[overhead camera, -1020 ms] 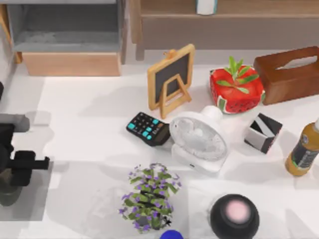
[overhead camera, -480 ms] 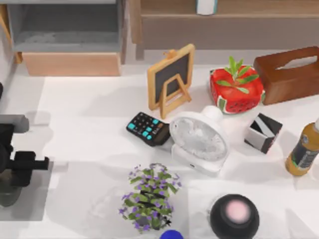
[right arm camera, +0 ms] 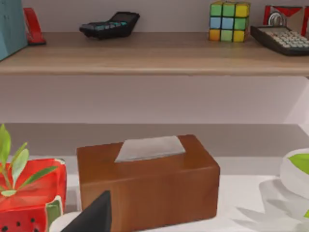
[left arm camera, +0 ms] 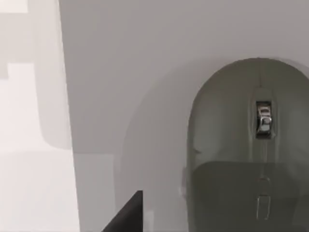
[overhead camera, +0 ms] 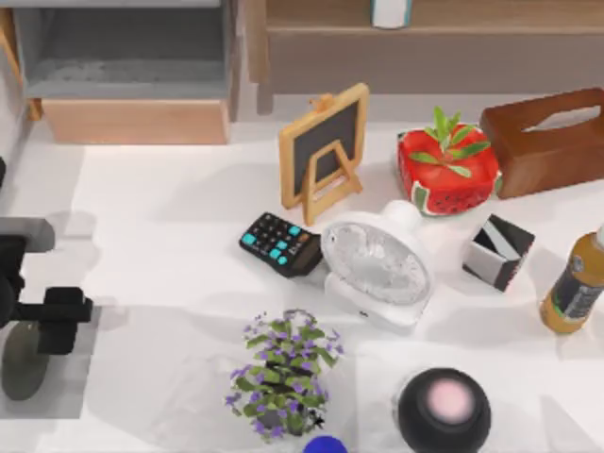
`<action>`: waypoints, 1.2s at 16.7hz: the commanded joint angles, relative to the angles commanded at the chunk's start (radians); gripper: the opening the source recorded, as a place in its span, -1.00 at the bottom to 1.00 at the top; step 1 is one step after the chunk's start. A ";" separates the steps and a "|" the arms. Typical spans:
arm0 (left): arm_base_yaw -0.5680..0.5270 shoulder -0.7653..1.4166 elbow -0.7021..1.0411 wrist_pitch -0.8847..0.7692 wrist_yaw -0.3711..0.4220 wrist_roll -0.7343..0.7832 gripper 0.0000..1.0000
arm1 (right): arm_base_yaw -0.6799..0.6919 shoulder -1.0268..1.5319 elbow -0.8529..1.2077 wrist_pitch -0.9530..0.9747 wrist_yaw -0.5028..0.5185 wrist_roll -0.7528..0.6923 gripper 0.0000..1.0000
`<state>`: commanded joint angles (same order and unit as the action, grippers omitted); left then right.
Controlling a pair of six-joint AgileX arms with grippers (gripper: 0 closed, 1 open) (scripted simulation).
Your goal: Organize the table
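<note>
The white table [overhead camera: 170, 217] carries many loose items. At its left edge a grey mouse [overhead camera: 23, 366] lies on a grey mat [overhead camera: 71, 382]. My left gripper [overhead camera: 42, 326] hovers just above and behind the mouse. In the left wrist view the mouse [left arm camera: 246, 145] lies flat with its scroll wheel showing, and a dark part of the left gripper [left arm camera: 126, 215] stands beside it, apart from it. My right gripper [right arm camera: 94, 215] is parked facing the brown tissue box [right arm camera: 145, 179].
Mid-table stand a small chalkboard [overhead camera: 326, 151], black calculator [overhead camera: 279, 244], white fan [overhead camera: 377, 267], strawberry planter [overhead camera: 446, 170], striped box [overhead camera: 498, 250], bottle [overhead camera: 574, 283], purple-flowered plant [overhead camera: 281, 373] and black round speaker [overhead camera: 444, 408]. The wood-and-grey shelf unit [overhead camera: 132, 66] lines the back.
My left arm has drawn back slightly, so more of the grey mouse shows on the mat. Nothing else has moved.
</note>
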<state>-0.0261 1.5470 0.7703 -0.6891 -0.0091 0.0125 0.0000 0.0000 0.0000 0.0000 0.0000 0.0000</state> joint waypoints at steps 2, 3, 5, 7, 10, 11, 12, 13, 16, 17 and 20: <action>0.000 0.000 0.000 0.000 0.000 0.000 1.00 | 0.000 0.000 0.000 0.000 0.000 0.000 1.00; 0.000 0.000 0.000 0.000 0.000 0.000 1.00 | 0.000 0.000 0.000 0.000 0.000 0.000 1.00; 0.000 0.000 0.000 0.000 0.000 0.000 1.00 | 0.000 0.000 0.000 0.000 0.000 0.000 1.00; 0.000 0.000 0.000 0.000 0.000 0.000 1.00 | 0.000 0.000 0.000 0.000 0.000 0.000 1.00; 0.006 0.002 0.002 0.008 0.003 0.006 1.00 | 0.000 0.000 0.000 0.000 0.000 0.000 1.00; 0.020 0.007 0.004 0.025 0.010 0.017 1.00 | 0.000 0.000 0.000 0.000 0.000 0.000 1.00; 0.044 0.011 0.005 0.054 0.020 0.035 1.00 | 0.000 0.000 0.000 0.000 0.000 0.000 1.00; 0.076 0.016 0.004 0.093 0.033 0.060 1.00 | 0.000 0.000 0.000 0.000 0.000 0.000 1.00; 0.205 0.038 -0.007 0.263 0.088 0.161 1.00 | 0.000 0.000 0.000 0.000 0.000 0.000 1.00; 0.254 0.049 -0.012 0.334 0.110 0.203 1.00 | 0.000 0.000 0.000 0.000 0.000 0.000 1.00; 0.408 0.091 -0.033 0.566 0.186 0.348 1.00 | 0.000 0.000 0.000 0.000 0.000 0.000 1.00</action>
<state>0.3814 1.6375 0.7373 -0.1235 0.1772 0.3604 0.0000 0.0000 0.0000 0.0000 0.0000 0.0000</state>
